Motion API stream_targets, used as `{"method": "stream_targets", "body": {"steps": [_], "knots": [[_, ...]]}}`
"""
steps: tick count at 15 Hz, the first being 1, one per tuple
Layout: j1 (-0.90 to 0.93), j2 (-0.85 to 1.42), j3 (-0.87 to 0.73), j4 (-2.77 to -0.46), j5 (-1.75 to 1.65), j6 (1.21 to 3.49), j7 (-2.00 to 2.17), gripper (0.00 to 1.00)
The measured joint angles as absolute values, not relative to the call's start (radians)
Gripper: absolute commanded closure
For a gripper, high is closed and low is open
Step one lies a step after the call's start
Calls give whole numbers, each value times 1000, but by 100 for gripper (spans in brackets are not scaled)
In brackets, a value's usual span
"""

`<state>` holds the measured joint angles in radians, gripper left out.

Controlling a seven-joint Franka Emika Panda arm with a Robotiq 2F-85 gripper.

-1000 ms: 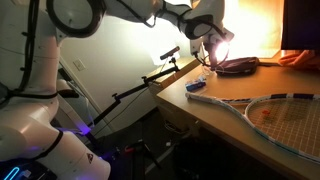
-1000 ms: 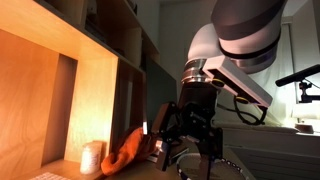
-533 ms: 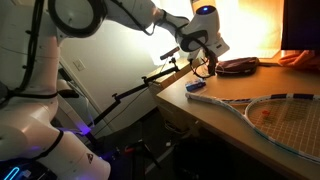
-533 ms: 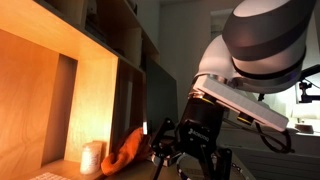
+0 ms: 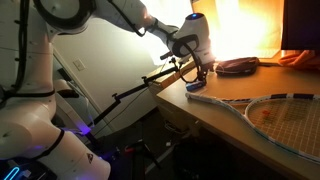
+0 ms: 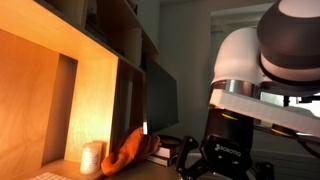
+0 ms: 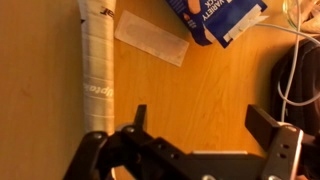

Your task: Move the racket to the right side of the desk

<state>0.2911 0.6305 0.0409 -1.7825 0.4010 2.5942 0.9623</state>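
One white Panda arm [image 5: 30, 125] fills the near side in an exterior view and reaches across to the far end of the desk [image 5: 222, 118], a brown wooden top with a lighter front edge. Lit wooden shelving [image 6: 50, 90] stands behind the work area, with an orange object [image 6: 130, 150] and a small pale cylinder [image 6: 92, 157] at its foot. The racket [image 5: 285, 120] lies flat on the desk, its oval whitish frame and orange-tinted strings nearest the camera and its thin shaft running toward the arm's end of the tabletop. In the wrist view the white-taped handle [image 7: 97, 70] runs along the bare wood [image 7: 40, 90]. The dark gripper [image 5: 197, 68] hangs just above the desk near the handle end; it also shows from the front [image 6: 215, 160]. Seen from the wrist, the gripper [image 7: 200, 120] has its jaws wide apart and holds nothing; the handle lies just beside one finger [image 7: 135, 120], outside the gap. A flat purple pouch [image 5: 238, 66] rests on the desk beyond the gripper. A blue packet [image 7: 220, 18] with white print lies near the handle's end, apart from it. A clear rectangular strip [image 7: 150, 40] lies between packet and handle. A thin white cable [image 7: 295, 50] loops at the picture's edge.
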Motion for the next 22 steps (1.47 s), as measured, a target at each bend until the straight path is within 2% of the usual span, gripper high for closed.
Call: {"method": "stream_targets", "body": {"steps": [8,22], "knots": [[311,536,48,-1930,355,2588,1092,0],[280,710,57,-1805,352,2413,1092,0]]}}
